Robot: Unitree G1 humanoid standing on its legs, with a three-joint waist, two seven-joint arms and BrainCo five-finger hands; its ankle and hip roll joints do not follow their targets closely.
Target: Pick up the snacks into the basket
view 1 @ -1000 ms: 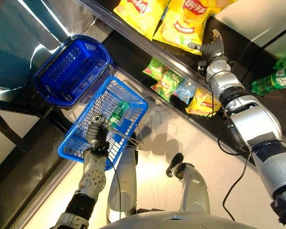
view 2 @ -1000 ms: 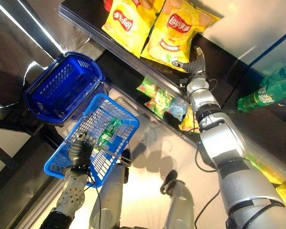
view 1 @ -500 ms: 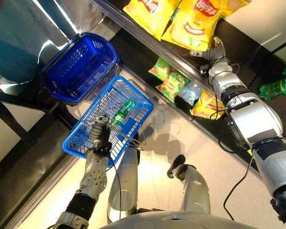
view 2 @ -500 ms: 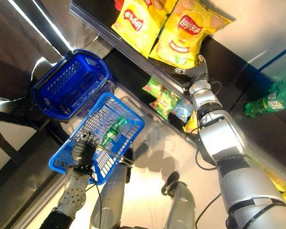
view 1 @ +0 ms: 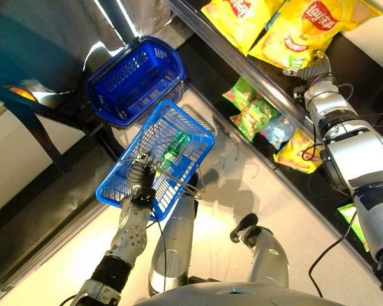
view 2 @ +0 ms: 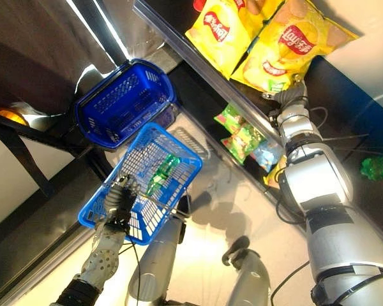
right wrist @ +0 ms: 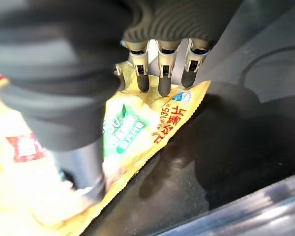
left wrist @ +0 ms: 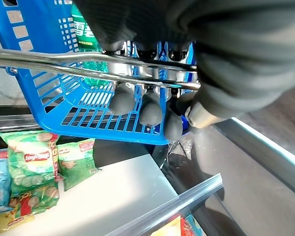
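Left hand [left wrist: 152,105] grips light-blue plastic basket [view 1: 131,185] by its metal handle. Right hand [right wrist: 160,69], fingers spread, rests on yellow chip bag [right wrist: 137,132] on black shelf [right wrist: 226,147]. Advice: pinch bag corner firmly before lifting.

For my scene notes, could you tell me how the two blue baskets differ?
The lighter blue basket hangs from the left hand, whose fingers curl round its metal handle; it holds a green bottle. The darker blue basket sits unheld and looks empty. Both have slotted plastic walls.
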